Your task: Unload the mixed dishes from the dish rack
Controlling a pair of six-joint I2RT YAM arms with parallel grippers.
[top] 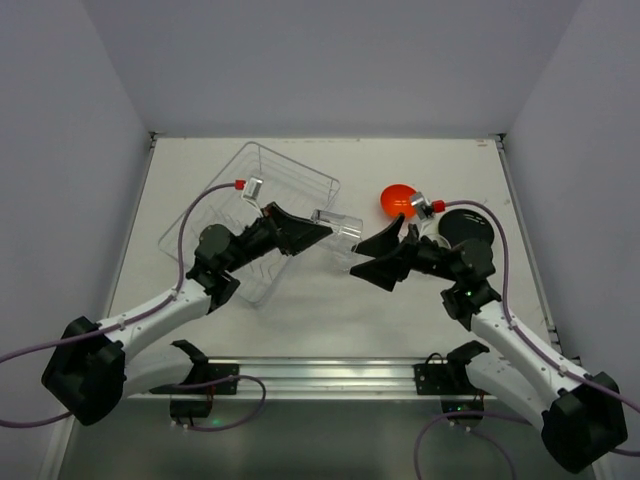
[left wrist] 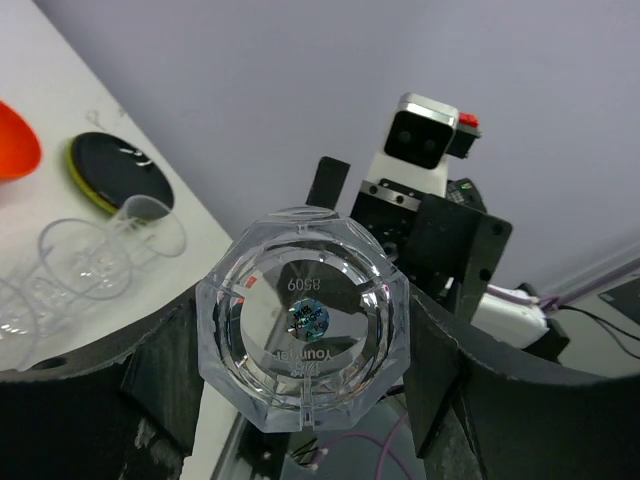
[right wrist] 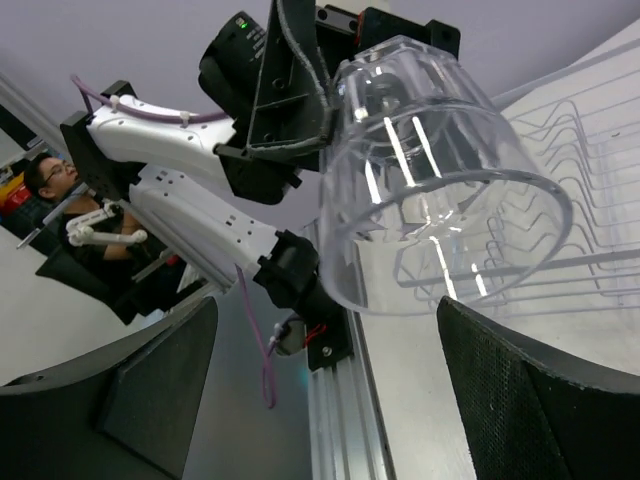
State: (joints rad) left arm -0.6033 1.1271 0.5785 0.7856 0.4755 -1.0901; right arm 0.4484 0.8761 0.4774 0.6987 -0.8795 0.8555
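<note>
Tumbler (top: 343,229) hangs in the air between the two arms, just right of the rack (top: 255,185), with its mouth turned to the right gripper (top: 366,256). I judge it is a handover toward the right side, where the bowl (top: 397,200), the plate (top: 468,225) and other tumblers (left wrist: 90,260) stand. The left gripper (top: 325,228) pinches the tumbler at its base. The right gripper is spread wide around the rim and seems not to touch it

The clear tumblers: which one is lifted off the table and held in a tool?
The tumbler clamped by its base in the left tool, mouth toward the open right tool. The other tumblers stand on the table beside the orange bowl.
</note>
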